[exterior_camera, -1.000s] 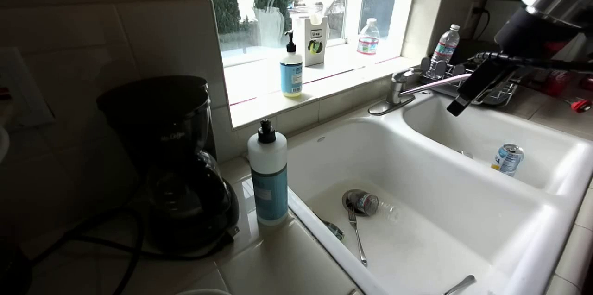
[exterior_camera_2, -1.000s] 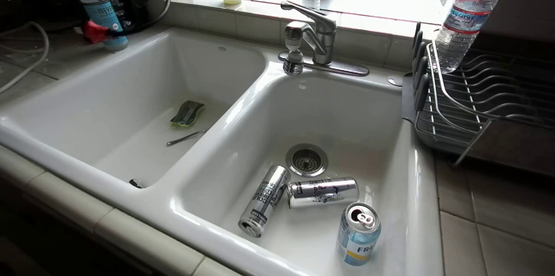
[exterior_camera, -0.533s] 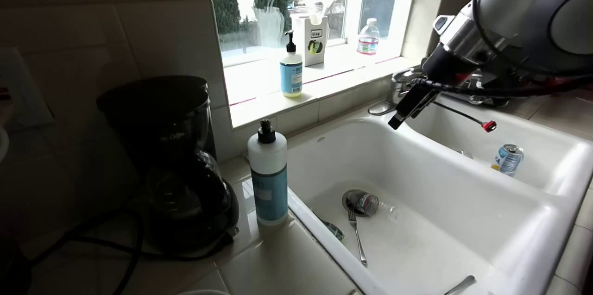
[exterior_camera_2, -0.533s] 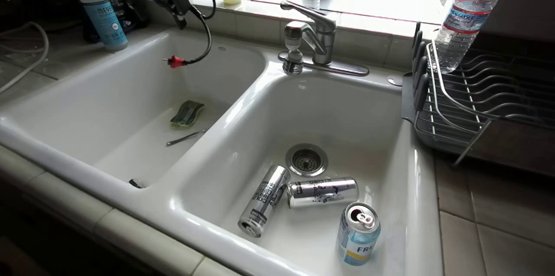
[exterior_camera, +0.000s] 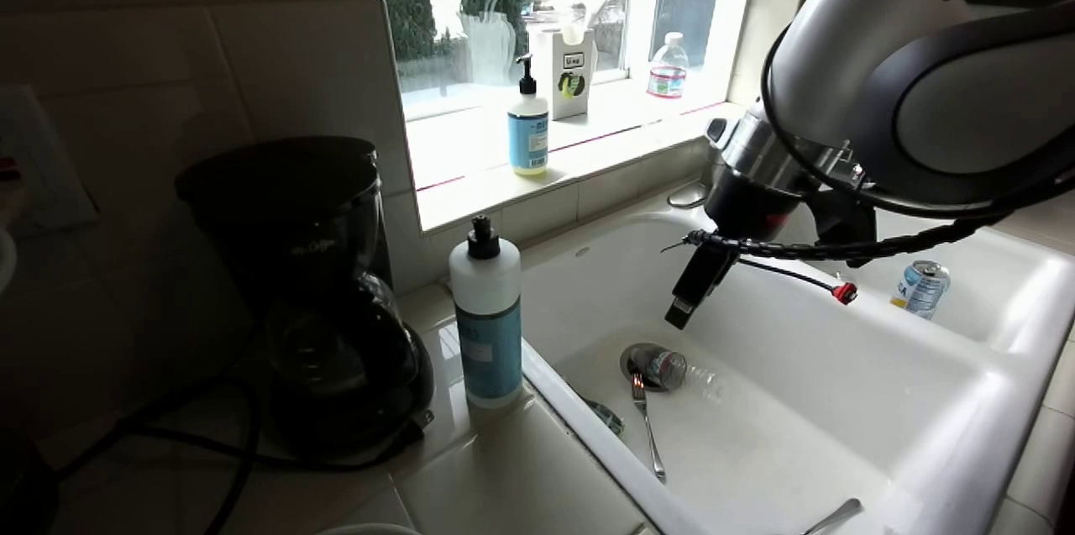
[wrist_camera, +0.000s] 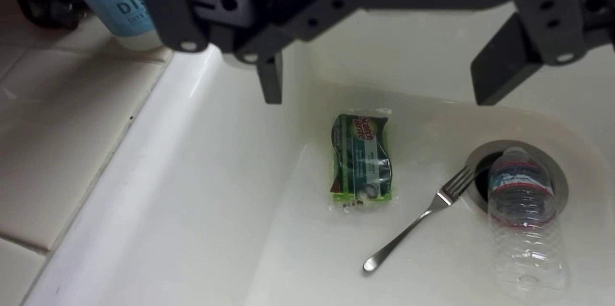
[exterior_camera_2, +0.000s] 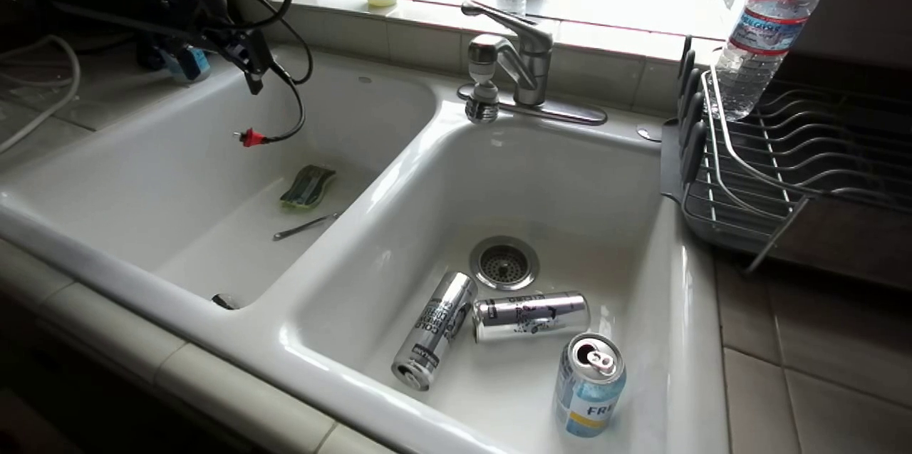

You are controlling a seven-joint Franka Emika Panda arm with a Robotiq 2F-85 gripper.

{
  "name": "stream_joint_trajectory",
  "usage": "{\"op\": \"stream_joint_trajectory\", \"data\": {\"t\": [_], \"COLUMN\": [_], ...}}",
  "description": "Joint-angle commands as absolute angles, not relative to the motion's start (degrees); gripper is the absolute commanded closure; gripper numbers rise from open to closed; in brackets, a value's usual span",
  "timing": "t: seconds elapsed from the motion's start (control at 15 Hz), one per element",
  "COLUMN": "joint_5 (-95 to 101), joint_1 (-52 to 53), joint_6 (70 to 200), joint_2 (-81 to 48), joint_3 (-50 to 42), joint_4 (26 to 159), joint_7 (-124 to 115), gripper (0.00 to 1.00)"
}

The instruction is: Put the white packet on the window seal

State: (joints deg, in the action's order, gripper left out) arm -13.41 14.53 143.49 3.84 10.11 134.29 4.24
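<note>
A sponge packet [wrist_camera: 361, 157], green in clear wrap, lies on the floor of a white sink basin. It also shows in both exterior views [exterior_camera: 603, 416] [exterior_camera_2: 308, 187]. No plainly white packet shows in the sink. My gripper [wrist_camera: 378, 99] is open and empty, its fingers wide apart. It hangs above the packet's basin in both exterior views [exterior_camera: 679, 318] [exterior_camera_2: 255, 87], apart from the packet. The window seal [exterior_camera: 470, 197] is the pale ledge under the window, also seen in an exterior view [exterior_camera_2: 613, 16]. A white carton [exterior_camera: 571, 77] stands on it.
A fork [wrist_camera: 418, 222] and clear bottle [wrist_camera: 523, 229] lie by the drain. A tall soap bottle [exterior_camera: 489, 342] stands beside the basin. A pump bottle [exterior_camera: 528, 136] stands on the ledge. The faucet [exterior_camera_2: 531, 69] is behind the divider; cans [exterior_camera_2: 534, 315] lie in the neighbouring basin.
My gripper has moved across and come down over the basin with the sponge packet. The cable with the red plug has swung along. The packet has not moved.
</note>
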Motion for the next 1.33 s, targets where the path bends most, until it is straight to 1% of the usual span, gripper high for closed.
{"op": "stream_joint_trajectory", "data": {"t": [0.0, 0.27, 0.6, 0.73, 0.93, 1.13, 1.2, 1.27], "joint_5": [-13.4, -8.6, -14.3, -12.7, -10.8, -11.5, -10.3, -10.2], "joint_1": [13.9, 12.7, 9.9, 9.8, 10.3, 9.8, 9.4, 9.5], "joint_6": [143.3, 149.7, 160.1, 163.9, 166.3, 164.3, 165.1, 165.0], "joint_2": [3.8, -4.2, -14.2, -18.9, -24.7, -29.6, -26.0, -27.1], "joint_3": [10.7, 10.4, 11.8, 12.6, 14.1, 16.4, 15.9, 16.2], "joint_4": [134.0, 132.0, 129.8, 127.4, 123.9, 120.1, 123.3, 122.6], "joint_7": [4.3, 3.3, 13.5, 12.0, 9.9, 8.6, 8.9, 8.7], "gripper": [0.0, 0.0, 0.0, 0.0, 0.0, 0.0, 0.0, 0.0]}}
